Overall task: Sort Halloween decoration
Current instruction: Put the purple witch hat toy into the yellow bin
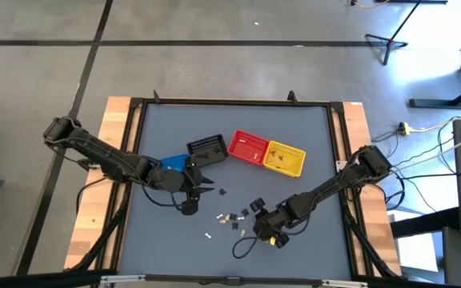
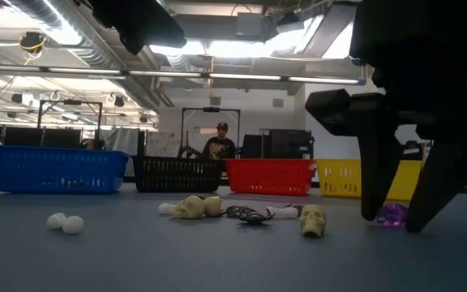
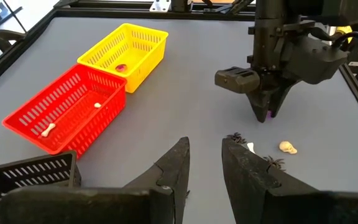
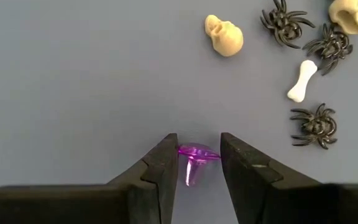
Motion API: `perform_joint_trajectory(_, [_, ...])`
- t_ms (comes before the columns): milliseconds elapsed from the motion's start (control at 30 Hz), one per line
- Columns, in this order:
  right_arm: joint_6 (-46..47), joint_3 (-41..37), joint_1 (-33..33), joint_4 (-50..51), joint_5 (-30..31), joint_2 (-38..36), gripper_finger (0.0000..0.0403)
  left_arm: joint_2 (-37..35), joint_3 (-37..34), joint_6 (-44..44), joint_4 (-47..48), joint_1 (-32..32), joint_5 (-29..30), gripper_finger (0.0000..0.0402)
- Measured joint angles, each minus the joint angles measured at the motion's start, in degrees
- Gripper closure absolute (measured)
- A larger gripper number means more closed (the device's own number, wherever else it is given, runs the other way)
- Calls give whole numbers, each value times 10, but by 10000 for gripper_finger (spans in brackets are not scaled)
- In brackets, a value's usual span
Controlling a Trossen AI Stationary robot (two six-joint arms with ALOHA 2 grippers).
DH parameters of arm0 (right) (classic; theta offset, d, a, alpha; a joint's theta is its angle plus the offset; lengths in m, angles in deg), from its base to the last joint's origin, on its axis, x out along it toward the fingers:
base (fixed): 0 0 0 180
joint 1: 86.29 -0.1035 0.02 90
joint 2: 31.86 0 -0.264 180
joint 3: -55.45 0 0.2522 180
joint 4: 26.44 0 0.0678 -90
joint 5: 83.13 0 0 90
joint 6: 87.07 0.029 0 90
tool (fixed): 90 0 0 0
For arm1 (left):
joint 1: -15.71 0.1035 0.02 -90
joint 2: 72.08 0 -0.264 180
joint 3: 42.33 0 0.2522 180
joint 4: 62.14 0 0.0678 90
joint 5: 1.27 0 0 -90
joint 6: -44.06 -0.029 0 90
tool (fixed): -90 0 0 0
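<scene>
- Right gripper (image 4: 197,163) is down at the table near the front, its two fingers open around a small purple trinket (image 4: 194,158); in the low view that purple piece (image 2: 392,214) sits at the fingertips right on the grey mat
- Just beyond it lie a cream skull (image 4: 224,35), a white bone (image 4: 302,81) and three black spiders (image 4: 314,125), all loose on the mat, apart from the gripper
- Left gripper (image 3: 204,163) hovers beside the black basket (image 3: 27,173), fingers spread a little with nothing between them
- Red basket (image 3: 61,109) holds two pale pieces, yellow basket (image 3: 126,53) holds one pinkish piece
- Blue basket (image 2: 55,169) stands at the far left in the low view
- Another white bone rests on the mat, well apart from the skull cluster
</scene>
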Motion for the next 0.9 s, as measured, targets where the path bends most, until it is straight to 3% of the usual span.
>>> perform_joint_trajectory(267, [0,0,0,1,-5,0,280,0,0,0,0,0,0,314])
perform_joint_trajectory(600, [0,0,0,-3,-5,1,345,0,0,0,0,0,0,314])
perform_joint_trajectory(900, [0,0,0,-3,-5,1,350,0,0,0,0,0,0,314])
